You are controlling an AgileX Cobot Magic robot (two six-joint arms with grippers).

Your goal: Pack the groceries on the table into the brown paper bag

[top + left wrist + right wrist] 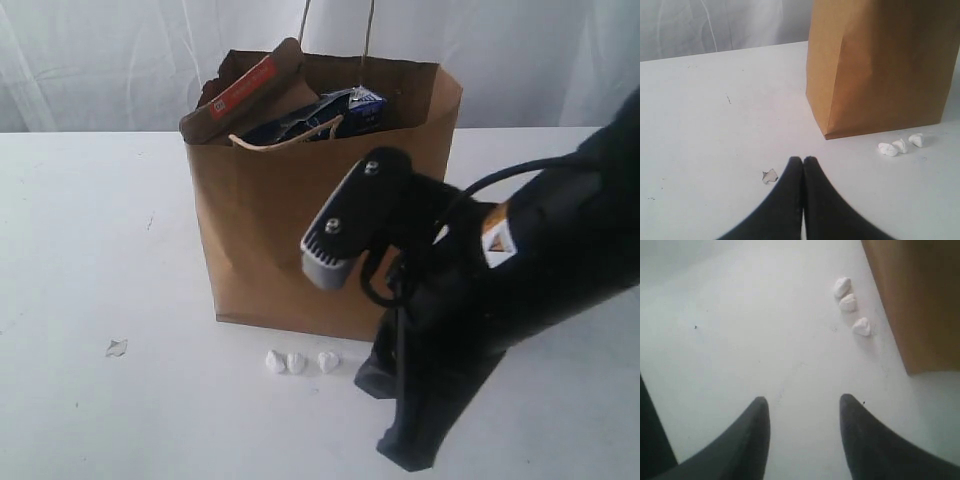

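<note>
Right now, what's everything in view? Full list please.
paper bag: one, brown, upright in the middle of the table
pouch: one, brown with a red label, sticking out of the bag's top
packet: at least one, dark blue and shiny, in the bag's mouth
crumbs: three, white, on the table just in front of the bag
scrap: one, greyish, on the table, front-left of the bag
table: one, white, under everything
curtain: white, behind the table
left gripper: black, shut, empty, well above table height
right gripper: black, open, empty, over bare table near the crumbs
</note>
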